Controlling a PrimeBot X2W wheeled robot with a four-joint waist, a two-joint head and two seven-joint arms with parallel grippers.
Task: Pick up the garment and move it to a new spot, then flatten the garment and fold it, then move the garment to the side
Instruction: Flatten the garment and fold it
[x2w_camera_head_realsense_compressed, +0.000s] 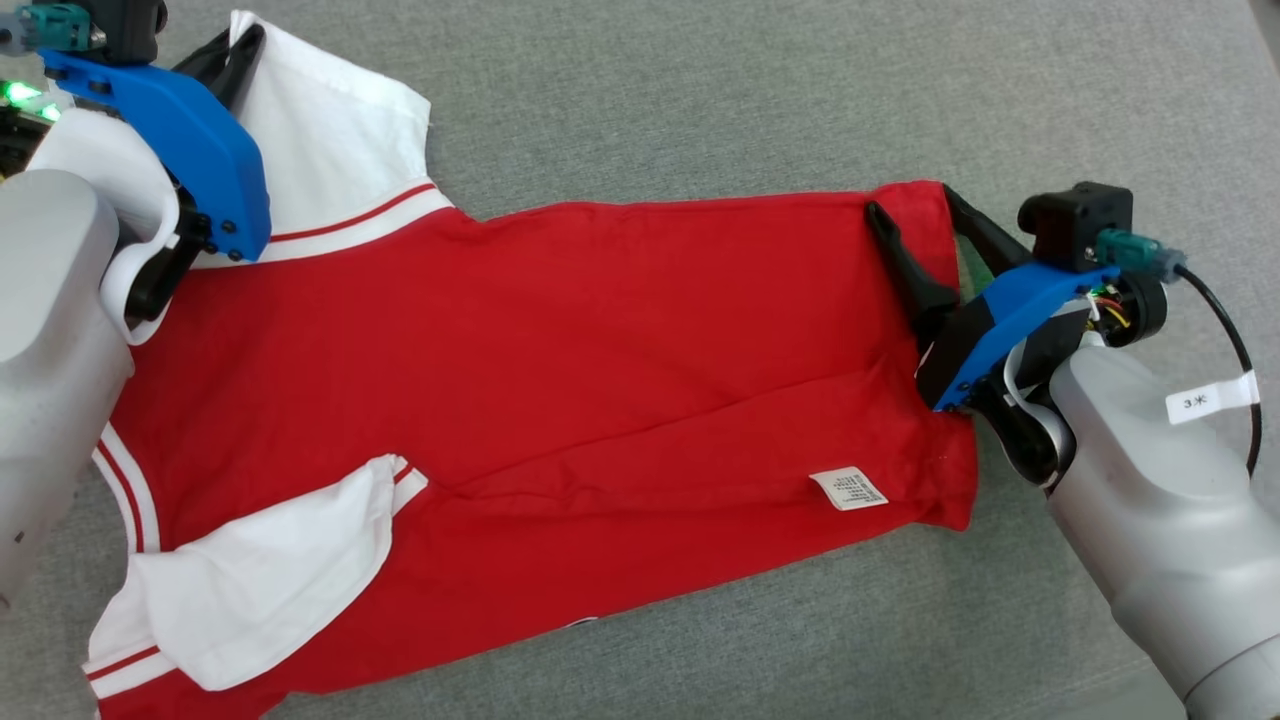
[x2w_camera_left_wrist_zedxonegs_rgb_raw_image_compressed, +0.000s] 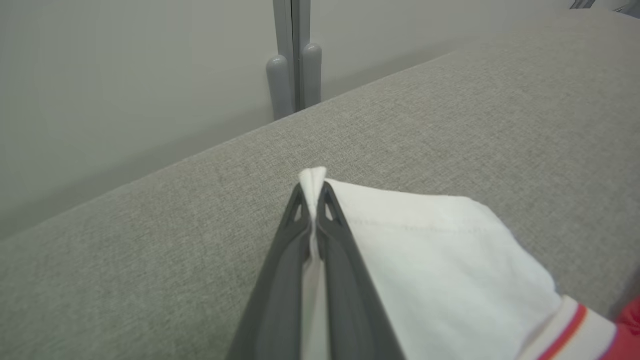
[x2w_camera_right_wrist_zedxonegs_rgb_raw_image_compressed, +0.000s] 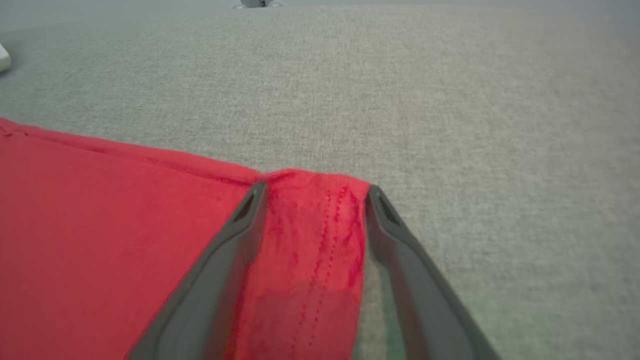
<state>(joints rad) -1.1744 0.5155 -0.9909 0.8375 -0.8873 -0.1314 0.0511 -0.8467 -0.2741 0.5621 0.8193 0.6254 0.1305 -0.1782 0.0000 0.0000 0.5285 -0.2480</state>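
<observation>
At the left hand (x2w_camera_left_wrist_zedxonegs_rgb_raw_image_compressed: 313, 192): shut tight on a pinched fold at the tip of the upper white sleeve (x2w_camera_left_wrist_zedxonegs_rgb_raw_image_compressed: 425, 240), cloth squeezed between the dark fingers (x2w_camera_left_wrist_zedxonegs_rgb_raw_image_compressed: 285, 280). At the right hand (x2w_camera_right_wrist_zedxonegs_rgb_raw_image_compressed: 316, 190): wide open, straddling the red hem corner (x2w_camera_right_wrist_zedxonegs_rgb_raw_image_compressed: 305, 235), one finger over the cloth, the other just off its edge above the grey woven-fabric desk (x2w_camera_right_wrist_zedxonegs_rgb_raw_image_compressed: 450, 100); nothing gripped yet. Between the two, spread lengthwise across the desk: the red jersey garment with white sleeves (x2w_camera_head_realsense_compressed: 560, 340), creased along the middle, with the lower sleeve folded over onto the red.

Seemingly mid-grasp, ahead of a stretch or a lift. To do it well: close the right hand only with both hem layers deep between the fingers, not at the very edge. Then raise both hands together and level, pulling gently apart to draw out the creases without tugging the thin sleeve pinch loose.

Writing: on the white care label (x2w_camera_head_realsense_compressed: 848, 489) near the hem, small print, too fine to read. On the white paper tag (x2w_camera_head_realsense_compressed: 1210, 397) on the pale right forearm (x2w_camera_head_realsense_compressed: 1150, 480), a "3" and a further mark, unclear.
</observation>
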